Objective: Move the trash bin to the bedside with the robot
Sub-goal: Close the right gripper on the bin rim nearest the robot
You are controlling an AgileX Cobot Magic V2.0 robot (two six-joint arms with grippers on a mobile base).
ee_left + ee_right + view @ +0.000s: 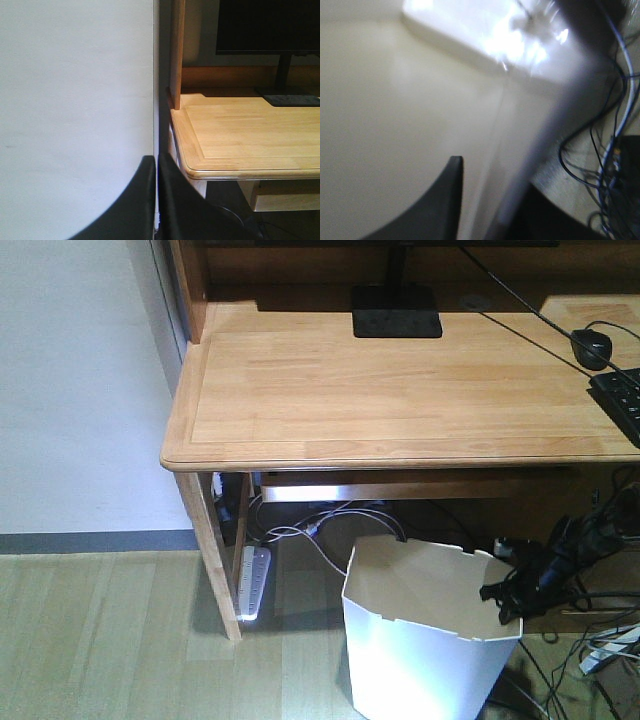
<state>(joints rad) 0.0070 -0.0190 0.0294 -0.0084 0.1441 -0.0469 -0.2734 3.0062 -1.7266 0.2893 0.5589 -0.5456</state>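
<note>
The white trash bin [420, 650] stands on the floor under the light wooden desk's front edge. At its right rim sits my right gripper [510, 592], black, on a thin arm with trailing cable. In the right wrist view the right gripper [495, 175] straddles the bin's wall [540, 130]: one finger [447, 200] is over the cream inside [395, 100], the other is outside, and it is closed on the wall between them. My left gripper [156, 165] is shut on nothing, held up near the white wall. The bedside is out of view.
The wooden desk [400, 380] carries a monitor stand [396, 322], a mouse [592, 345] and a keyboard [620, 400]. A white power strip [253, 580] lies beside the desk leg. Tangled cables [600, 640] lie to the right of the bin.
</note>
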